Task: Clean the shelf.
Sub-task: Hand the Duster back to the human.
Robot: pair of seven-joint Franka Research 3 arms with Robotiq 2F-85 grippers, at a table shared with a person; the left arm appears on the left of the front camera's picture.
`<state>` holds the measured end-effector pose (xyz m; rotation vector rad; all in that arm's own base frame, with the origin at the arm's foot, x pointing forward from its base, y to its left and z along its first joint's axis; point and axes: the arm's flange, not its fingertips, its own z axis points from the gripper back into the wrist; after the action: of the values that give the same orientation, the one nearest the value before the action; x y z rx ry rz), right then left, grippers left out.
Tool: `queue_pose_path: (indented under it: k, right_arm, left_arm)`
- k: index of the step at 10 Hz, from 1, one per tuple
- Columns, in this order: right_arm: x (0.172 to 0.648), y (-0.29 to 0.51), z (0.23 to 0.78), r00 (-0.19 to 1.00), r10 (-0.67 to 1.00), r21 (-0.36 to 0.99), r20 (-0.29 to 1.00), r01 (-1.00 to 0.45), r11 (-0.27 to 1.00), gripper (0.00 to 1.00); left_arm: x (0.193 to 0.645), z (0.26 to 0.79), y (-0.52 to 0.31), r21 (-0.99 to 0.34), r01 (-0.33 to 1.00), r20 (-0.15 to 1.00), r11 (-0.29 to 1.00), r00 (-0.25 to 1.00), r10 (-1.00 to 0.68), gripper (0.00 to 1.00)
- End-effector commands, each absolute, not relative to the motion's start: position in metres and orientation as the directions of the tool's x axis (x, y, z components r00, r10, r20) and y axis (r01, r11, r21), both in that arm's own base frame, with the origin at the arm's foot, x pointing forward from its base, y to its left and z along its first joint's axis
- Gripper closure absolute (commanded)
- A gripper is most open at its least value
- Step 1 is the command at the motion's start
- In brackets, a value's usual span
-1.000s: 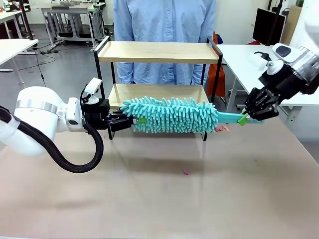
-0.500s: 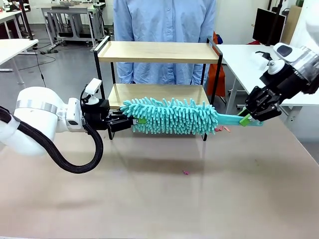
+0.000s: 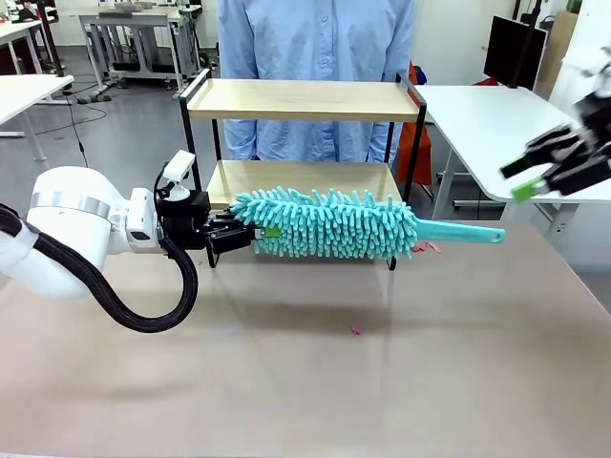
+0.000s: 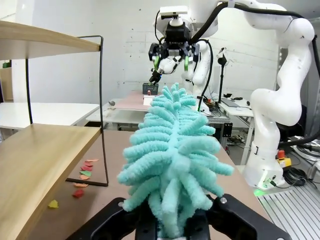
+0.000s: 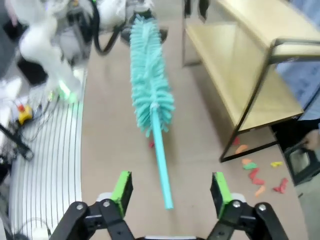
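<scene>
- Your left hand (image 3: 250,232) is clamped shut on the fluffy end of the teal duster (image 3: 329,222), holding it level well above the table (image 3: 305,382) (in the left wrist view the fuzz bulges right up out of the fingers).
- The shelf (image 3: 301,99) sits at the far side of the table in front of the person in the blue shirt (image 3: 315,38). The duster runs along its front, level with the lower board, and the left hand is right by the shelf's front left leg.
- Your right hand (image 3: 554,167) is off the duster's handle, up and to the right of the handle tip and blurred in the front view. In the right wrist view its green pads (image 5: 121,188) stand wide apart with the handle end between them and farther off, touching neither.
- From that same view the shelf lies off to the right of the hand, well apart from it.
- Small coloured scraps (image 5: 255,170) lie on the table by the shelf's right leg, and one pink bit (image 3: 356,331) sits mid-table.
</scene>
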<state>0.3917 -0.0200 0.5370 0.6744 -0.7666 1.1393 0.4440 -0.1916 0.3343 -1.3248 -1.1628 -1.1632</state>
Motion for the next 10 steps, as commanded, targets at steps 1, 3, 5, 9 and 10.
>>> queue_pose_path:
  k: [1, 3, 5, 9, 10]
  right_arm:
    - [0.383, -0.046, 0.54, 0.208, 0.369, 0.073, 0.906, -0.935, 0.348, 0.0]
    - [0.382, -0.065, 0.536, 0.223, 0.29, 0.103, 0.931, -0.92, 0.378, 0.0]
    - [0.381, -0.069, 0.55, 0.259, 0.323, 0.12, 0.91, -0.912, 0.393, 0.0]
    - [0.381, -0.069, 0.55, 0.259, 0.323, 0.12, 0.91, -0.912, 0.393, 0.0]
    - [0.381, -0.069, 0.55, 0.259, 0.323, 0.12, 0.91, -0.912, 0.393, 0.0]
  left_arm:
    - [0.444, 0.336, -0.192, -0.075, 0.995, 0.995, -0.059, 0.079, 0.058, 1.0]
    - [0.444, 0.336, -0.192, -0.075, 0.995, 0.995, -0.059, 0.079, 0.058, 1.0]
    - [0.444, 0.336, -0.192, -0.075, 0.995, 0.995, -0.059, 0.079, 0.058, 1.0]
    - [0.435, 0.394, -0.175, -0.037, 0.999, 0.959, 0.038, 0.025, 0.281, 0.83]
    - [0.429, 0.413, -0.167, -0.02, 0.997, 0.937, 0.075, -0.007, 0.349, 0.83]
